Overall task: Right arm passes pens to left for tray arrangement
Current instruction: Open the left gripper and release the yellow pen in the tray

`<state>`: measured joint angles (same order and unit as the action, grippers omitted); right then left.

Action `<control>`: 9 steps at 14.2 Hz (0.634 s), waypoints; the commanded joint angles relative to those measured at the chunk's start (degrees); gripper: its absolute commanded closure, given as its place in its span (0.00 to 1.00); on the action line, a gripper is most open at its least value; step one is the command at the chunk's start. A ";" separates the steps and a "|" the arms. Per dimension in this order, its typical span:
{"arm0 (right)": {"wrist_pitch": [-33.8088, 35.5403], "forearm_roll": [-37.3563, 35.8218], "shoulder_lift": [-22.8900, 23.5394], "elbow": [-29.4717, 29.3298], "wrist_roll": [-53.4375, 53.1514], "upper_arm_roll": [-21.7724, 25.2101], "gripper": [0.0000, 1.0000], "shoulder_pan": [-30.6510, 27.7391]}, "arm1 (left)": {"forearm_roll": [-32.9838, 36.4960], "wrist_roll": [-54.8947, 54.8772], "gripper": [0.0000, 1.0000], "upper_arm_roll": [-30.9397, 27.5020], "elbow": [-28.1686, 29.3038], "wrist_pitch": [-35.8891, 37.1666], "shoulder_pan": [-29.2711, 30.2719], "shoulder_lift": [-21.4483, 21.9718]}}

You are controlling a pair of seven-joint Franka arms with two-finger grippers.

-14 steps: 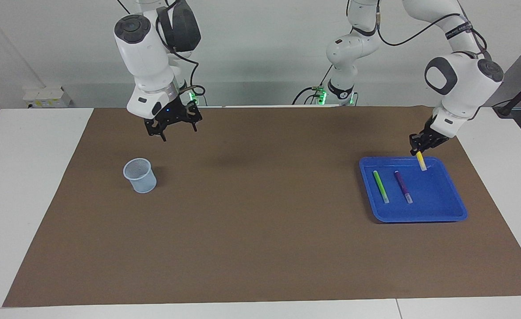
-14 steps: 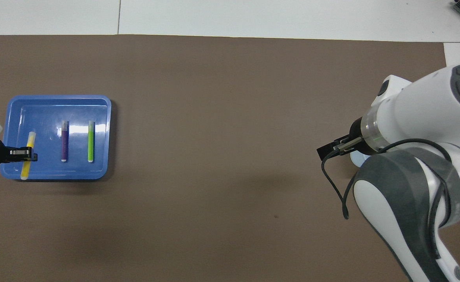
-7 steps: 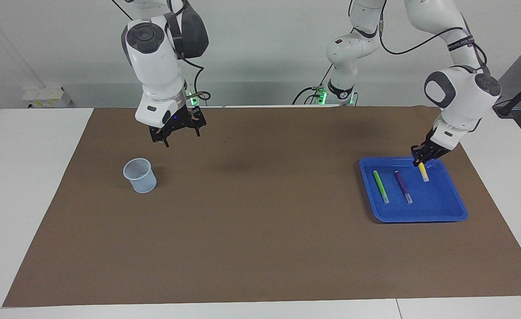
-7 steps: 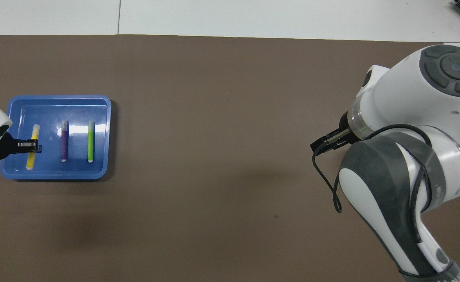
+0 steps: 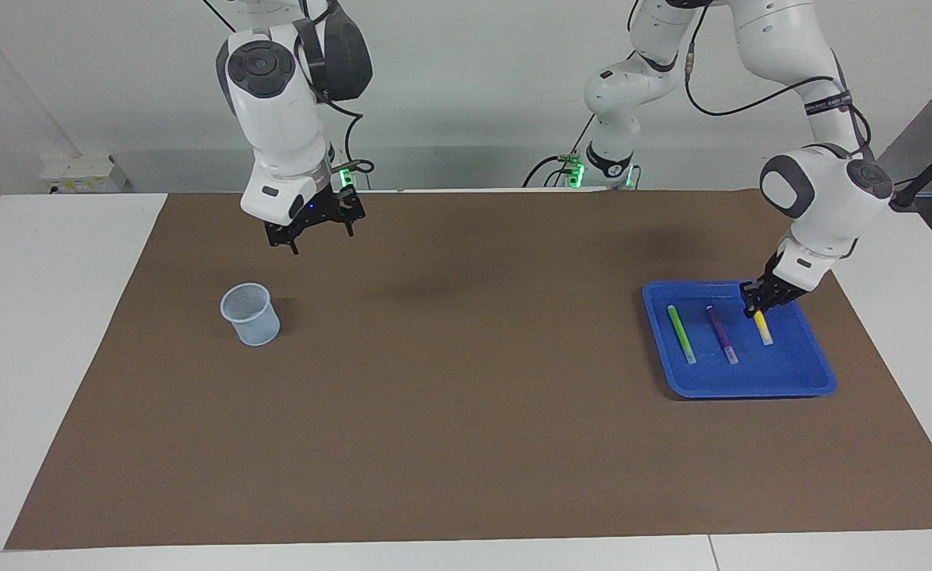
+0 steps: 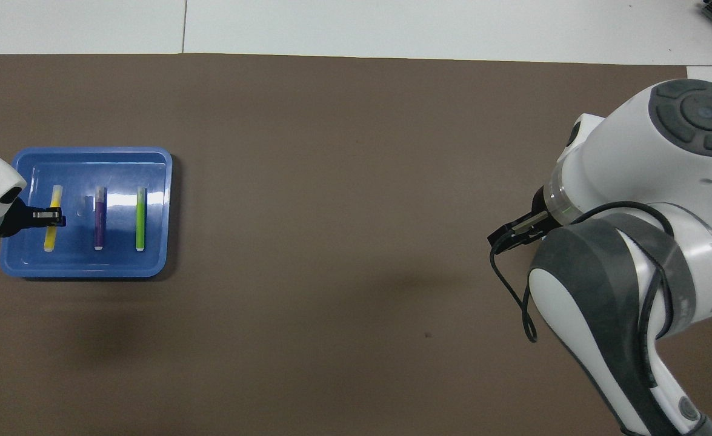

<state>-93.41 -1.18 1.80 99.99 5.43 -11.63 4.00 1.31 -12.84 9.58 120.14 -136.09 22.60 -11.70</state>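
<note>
While the left end effector (image 5: 759, 304) is clenched on the yellow pen (image 5: 763, 327), that pen is about level over the blue tray (image 5: 818, 379), at or just above the tray floor. Judged from the overhead view, its long axis runs 12 to 6 o'clock, parallel to the purple pen (image 5: 721, 334) and green pen (image 5: 680, 334), which lie flat in the tray at its 3 o'clock. The grip sits near the pen's middle, so release looks the likely next move; the pen may roll. The right end effector (image 5: 312, 228) waits, released and empty, above the surface near the mesh cup (image 5: 251, 314).
</note>
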 commanded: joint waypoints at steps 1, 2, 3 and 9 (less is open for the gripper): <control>-0.72 -0.84 -2.32 3.10 -0.95 0.73 0.00 0.57 | 1.68 -0.70 1.00 0.35 -1.75 -2.68 1.13 -2.97; -0.63 -0.84 -2.76 3.54 -0.95 0.73 0.00 0.66 | 1.68 -0.70 1.00 0.35 -1.75 -3.65 1.13 -3.67; -0.72 -0.84 -2.67 3.46 -0.60 0.73 0.00 0.57 | 1.94 -0.70 1.00 0.44 -1.66 -5.05 1.13 -4.55; -2.30 0.03 -2.32 3.10 -0.24 3.10 0.00 -0.05 | 2.38 -0.61 1.00 0.44 0.36 -9.28 1.13 -5.87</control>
<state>-94.24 -1.18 0.91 101.45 5.41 -9.13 4.10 2.38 -13.08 9.63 119.66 -142.11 23.04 -16.31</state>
